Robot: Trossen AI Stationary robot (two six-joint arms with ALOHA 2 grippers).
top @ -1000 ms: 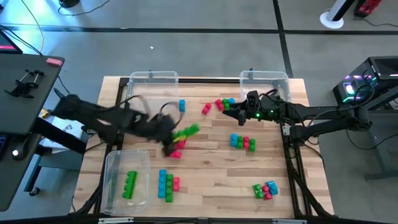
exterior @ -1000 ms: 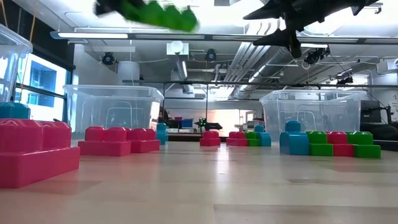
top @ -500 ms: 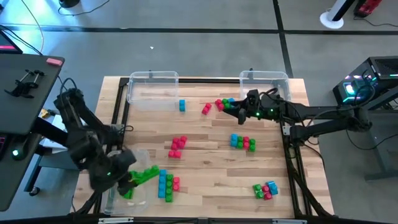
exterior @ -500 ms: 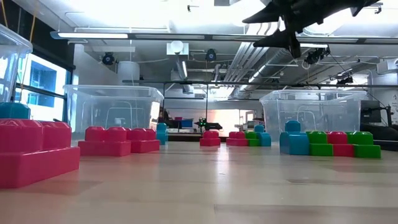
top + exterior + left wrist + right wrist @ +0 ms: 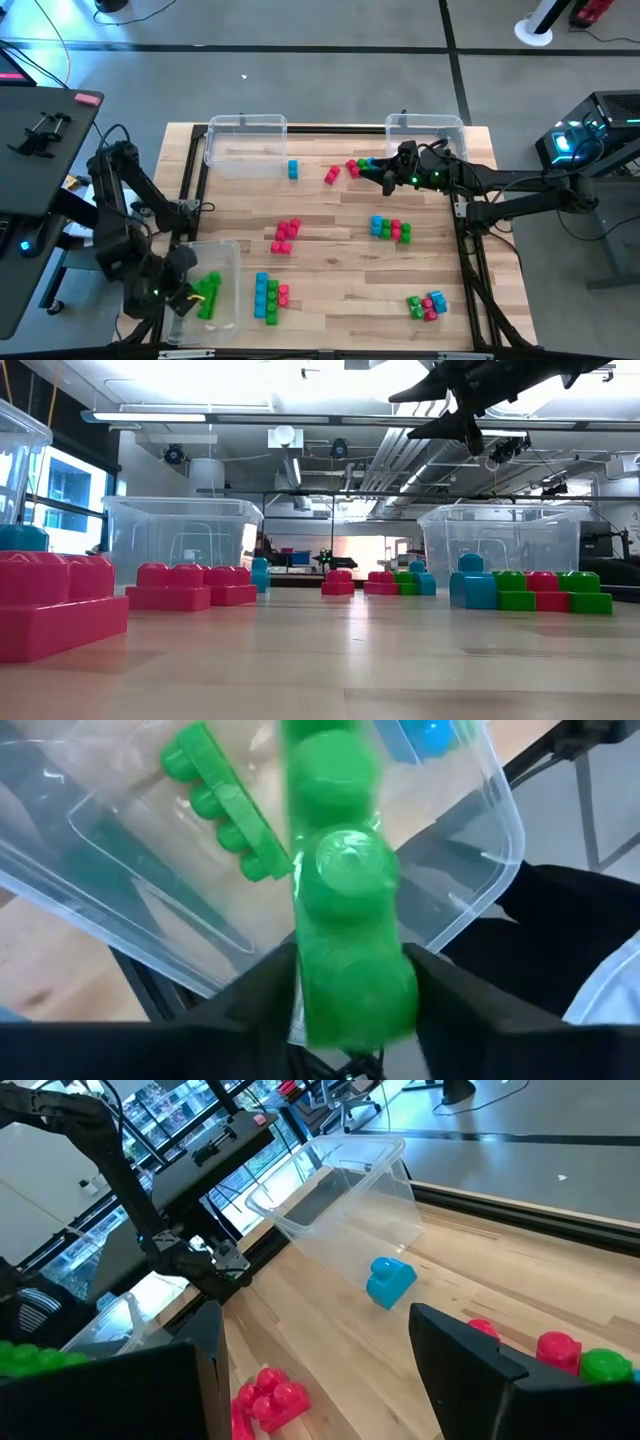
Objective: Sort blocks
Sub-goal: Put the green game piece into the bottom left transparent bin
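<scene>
- High view: the left gripper (image 5: pixel 185 293) hangs over the near-left clear bin (image 5: pixel 228 250), just beside the green bar (image 5: pixel 209 296) that already lies in it. To do this step well, I judge the jaws should spread fully over the bin's middle (not its rim), so the green piece drops flat beside the first one. The left arm folds back on itself at the surface's left edge, with its wrist turned down into the bin. The right gripper (image 5: pixel 385 178) waits at the far side near the mixed red-green-blue cluster (image 5: pixel 357 166); other blocks lie scattered across the surface (image 5: pixel 330 250).
- Low view: only the right arm shows, hanging high at the top right; red blocks (image 5: pixel 187 586) and a blue-green-red row (image 5: pixel 530 591) sit on the surface.
- Left wrist view: a green block (image 5: pixel 345 920) sits between the two dark fingers (image 5: pixel 255 995), studs facing the camera. Whether the jaws grip it or have just let go, I cannot tell.
- Right wrist view: the jaws stand wide with nothing between them; a blue block (image 5: pixel 390 1280) lies ahead near a far bin (image 5: pixel 345 1185).
</scene>
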